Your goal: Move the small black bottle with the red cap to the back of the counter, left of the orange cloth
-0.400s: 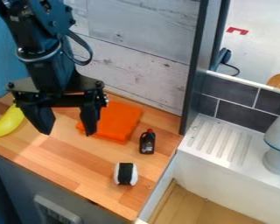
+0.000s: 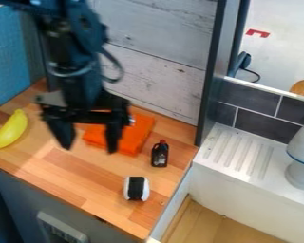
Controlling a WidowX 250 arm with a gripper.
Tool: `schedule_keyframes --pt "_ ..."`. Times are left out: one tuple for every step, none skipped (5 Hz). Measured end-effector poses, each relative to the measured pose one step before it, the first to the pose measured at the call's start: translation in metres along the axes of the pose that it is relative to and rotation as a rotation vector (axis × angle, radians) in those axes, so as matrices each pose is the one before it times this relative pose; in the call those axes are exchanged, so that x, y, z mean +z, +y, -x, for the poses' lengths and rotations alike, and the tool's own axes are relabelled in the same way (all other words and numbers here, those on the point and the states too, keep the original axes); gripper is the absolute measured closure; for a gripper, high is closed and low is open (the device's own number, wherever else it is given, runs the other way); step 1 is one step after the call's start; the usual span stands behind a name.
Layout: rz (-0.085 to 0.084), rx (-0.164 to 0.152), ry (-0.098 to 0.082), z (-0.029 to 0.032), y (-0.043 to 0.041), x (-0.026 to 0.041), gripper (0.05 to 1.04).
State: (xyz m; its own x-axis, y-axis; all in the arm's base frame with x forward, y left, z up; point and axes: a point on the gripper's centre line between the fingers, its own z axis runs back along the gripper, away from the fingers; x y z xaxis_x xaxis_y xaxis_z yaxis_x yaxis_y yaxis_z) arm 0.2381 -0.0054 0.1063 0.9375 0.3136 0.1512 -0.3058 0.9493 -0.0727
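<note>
Orange cloth (image 2: 137, 136), folded into a flat, roughly square pad, lay on the wooden tabletop (image 2: 65, 175) near the pale plank wall (image 2: 161, 61). The black hand (image 2: 90, 146) hung over the work at the cloth's left part, its two fingers spread well apart and pointing down with nothing pinched between them. One finger covered some of the cloth from the camera's side; whether the two touched could not be told.

Just beside the cloth's right front corner stood a small dark bottle (image 2: 159, 155) with a red cap and a loop handle. Nearer the front edge, a white roll with a broad black band (image 2: 137, 188) around its middle sat apart from the bottle. Well away on the left lay a yellow banana (image 2: 10, 129), its upper end tipped toward the back.

Beyond the tabletop's right side was a white sink (image 2: 234, 166) with a ridged draining surface, and on it, at the view's right edge, a pale vase-like object (image 2: 301, 173) marked by a thin blue line. Dark grey tiles (image 2: 263, 124) ran behind the sink, and a tall dark post (image 2: 213, 80) rose between them and the planks. A blue panel (image 2: 7, 57) stood at the upper left.
</note>
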Motion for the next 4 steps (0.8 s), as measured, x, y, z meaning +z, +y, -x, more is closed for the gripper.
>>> schedule_keyframes --pt "-0.0082 -0.0862 0.0153 -0.01917 -0.00643 -0.01206 0.081" --pt "-0.0170 -0.0674 0.0263 -0.01724 -0.00267 -0.01296 0.081" --pt "-0.0090 -0.1387 0.0129 -0.02217 -0.00273 -0.00949 0.081" --pt "-0.0086 -0.1832 -0.0211 -0.01901 0.00041 -0.00570 0.081"
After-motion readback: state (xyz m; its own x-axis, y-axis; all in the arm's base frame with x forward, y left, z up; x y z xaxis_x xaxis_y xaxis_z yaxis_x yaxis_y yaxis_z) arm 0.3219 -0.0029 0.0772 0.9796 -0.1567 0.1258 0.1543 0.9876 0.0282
